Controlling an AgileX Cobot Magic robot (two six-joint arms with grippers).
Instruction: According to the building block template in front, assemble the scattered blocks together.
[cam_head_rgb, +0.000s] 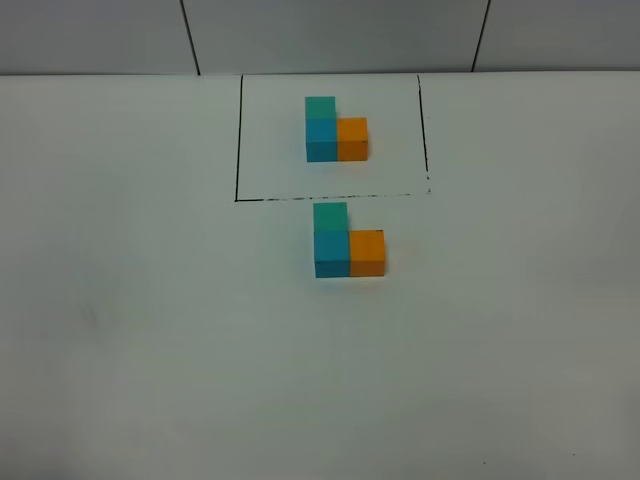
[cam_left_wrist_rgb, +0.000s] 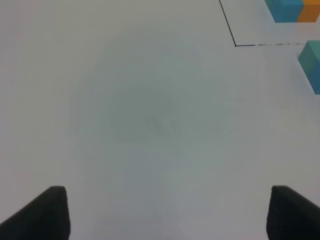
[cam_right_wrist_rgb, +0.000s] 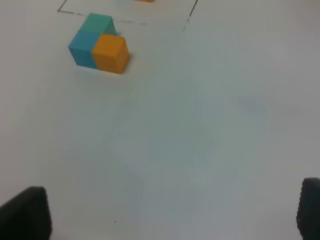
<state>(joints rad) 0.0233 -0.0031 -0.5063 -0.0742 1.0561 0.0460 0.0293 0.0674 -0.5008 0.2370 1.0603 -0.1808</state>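
The building block template (cam_head_rgb: 334, 130) is an L of teal-green, blue and orange cubes inside a thin black drawn rectangle at the back of the table. Just in front of the frame, the unframed teal-green cube (cam_head_rgb: 330, 216), blue cube (cam_head_rgb: 331, 253) and orange cube (cam_head_rgb: 367, 252) sit pressed together in the same L shape. They also show in the right wrist view (cam_right_wrist_rgb: 100, 46), and the teal-green one at the edge of the left wrist view (cam_left_wrist_rgb: 312, 62). Neither arm shows in the exterior high view. My left gripper (cam_left_wrist_rgb: 167, 212) and right gripper (cam_right_wrist_rgb: 172, 212) are open, empty and well away from the cubes.
The white table (cam_head_rgb: 150, 330) spreads around the cubes. A grey wall with dark seams (cam_head_rgb: 190, 35) stands behind its back edge. The drawn frame's corner (cam_left_wrist_rgb: 235, 45) shows in the left wrist view.
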